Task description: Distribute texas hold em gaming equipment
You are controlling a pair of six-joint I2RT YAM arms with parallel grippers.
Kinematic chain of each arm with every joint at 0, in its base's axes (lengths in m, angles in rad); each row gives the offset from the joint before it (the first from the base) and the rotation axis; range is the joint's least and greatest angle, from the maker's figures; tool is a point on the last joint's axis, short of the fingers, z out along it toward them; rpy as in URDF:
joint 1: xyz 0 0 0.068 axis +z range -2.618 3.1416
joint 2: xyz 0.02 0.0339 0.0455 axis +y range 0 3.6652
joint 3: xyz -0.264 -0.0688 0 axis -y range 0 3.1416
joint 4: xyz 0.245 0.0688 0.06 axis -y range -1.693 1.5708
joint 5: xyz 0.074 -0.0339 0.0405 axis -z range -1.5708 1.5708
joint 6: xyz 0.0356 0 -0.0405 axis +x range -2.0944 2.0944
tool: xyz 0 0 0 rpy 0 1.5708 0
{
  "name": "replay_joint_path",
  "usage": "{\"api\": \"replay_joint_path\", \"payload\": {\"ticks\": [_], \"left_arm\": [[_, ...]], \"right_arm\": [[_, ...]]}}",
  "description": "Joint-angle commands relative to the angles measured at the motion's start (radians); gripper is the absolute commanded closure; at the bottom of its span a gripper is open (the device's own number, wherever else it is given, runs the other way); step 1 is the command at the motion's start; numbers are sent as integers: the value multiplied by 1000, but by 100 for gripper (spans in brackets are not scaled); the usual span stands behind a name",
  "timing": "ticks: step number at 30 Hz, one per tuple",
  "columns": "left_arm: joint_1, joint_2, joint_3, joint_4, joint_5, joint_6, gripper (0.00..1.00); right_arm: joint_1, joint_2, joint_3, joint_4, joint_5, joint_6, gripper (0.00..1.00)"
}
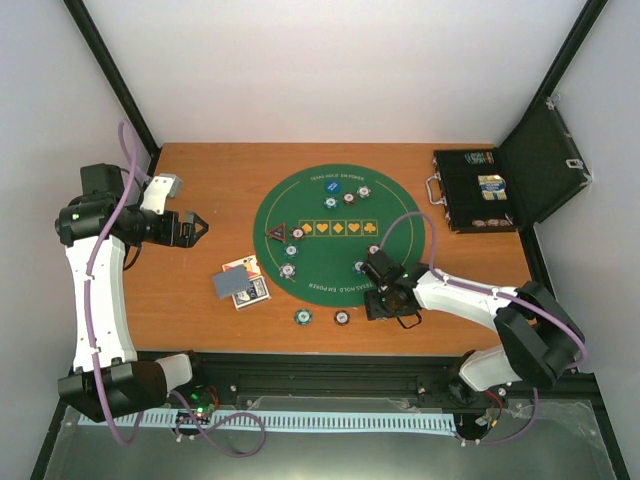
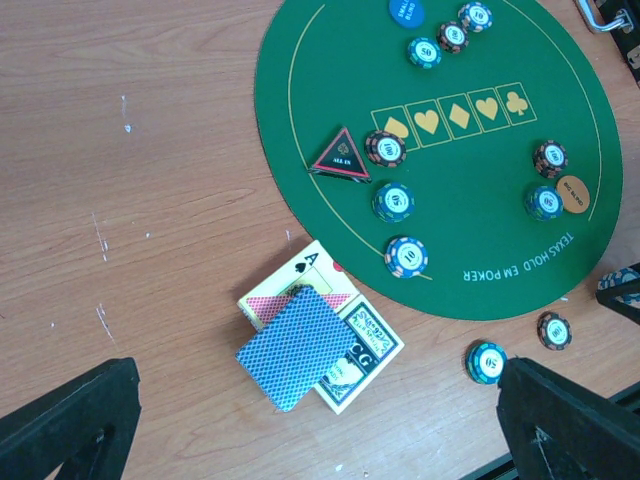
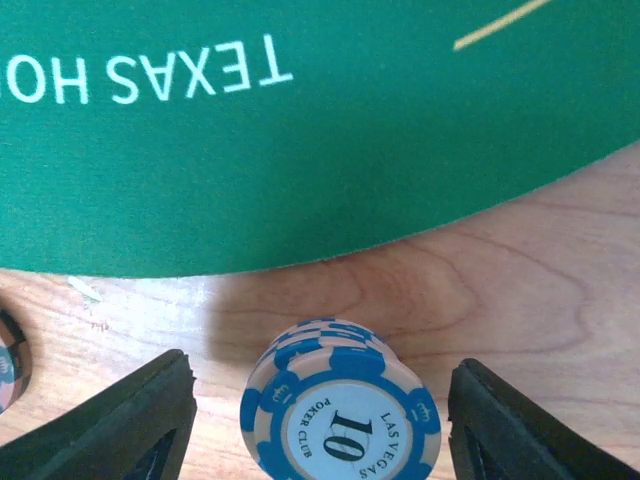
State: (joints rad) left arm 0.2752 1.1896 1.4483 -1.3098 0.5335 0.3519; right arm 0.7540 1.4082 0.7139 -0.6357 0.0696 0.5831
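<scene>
A stack of blue-and-cream poker chips (image 3: 340,410) marked 10 stands on the wood just off the green mat's edge (image 3: 350,150). My right gripper (image 3: 320,425) is low around it, open, with a gap on each side; in the top view this right gripper (image 1: 388,300) is at the mat's near right rim. My left gripper (image 1: 192,228) hangs open and empty above the table's left side. Blue-backed playing cards (image 2: 300,345) lie on face-up cards left of the mat. The triangle marker (image 2: 340,155), an orange disc (image 2: 574,194), a blue disc (image 2: 406,10) and several chips rest on the mat.
Two loose chips (image 1: 303,317) (image 1: 342,318) lie on the wood near the front edge. A black hinged case (image 1: 480,190) stands open at the back right, its lid (image 1: 545,165) raised. The green mat (image 1: 300,205) covers the table's middle. Black frame rails run along the sides.
</scene>
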Motion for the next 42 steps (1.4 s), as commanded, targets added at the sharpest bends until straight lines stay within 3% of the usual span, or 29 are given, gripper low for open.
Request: {"api": "replay_joint_path", "payload": {"ticks": [1, 12, 25, 34, 42], "left_arm": [[5, -12, 26, 2, 15, -9, 0], [6, -10, 31, 4, 17, -10, 0], [5, -14, 41, -2, 14, -10, 0], [6, -15, 50, -4, 11, -7, 0], [6, -13, 57, -6, 9, -5, 0]], "right_arm": [[13, 9, -17, 34, -2, 8, 34], [14, 0, -9, 5, 23, 0, 61], [13, 16, -9, 0, 30, -8, 57], [13, -31, 39, -41, 29, -15, 77], [-29, -76, 198, -170, 80, -67, 78]]}}
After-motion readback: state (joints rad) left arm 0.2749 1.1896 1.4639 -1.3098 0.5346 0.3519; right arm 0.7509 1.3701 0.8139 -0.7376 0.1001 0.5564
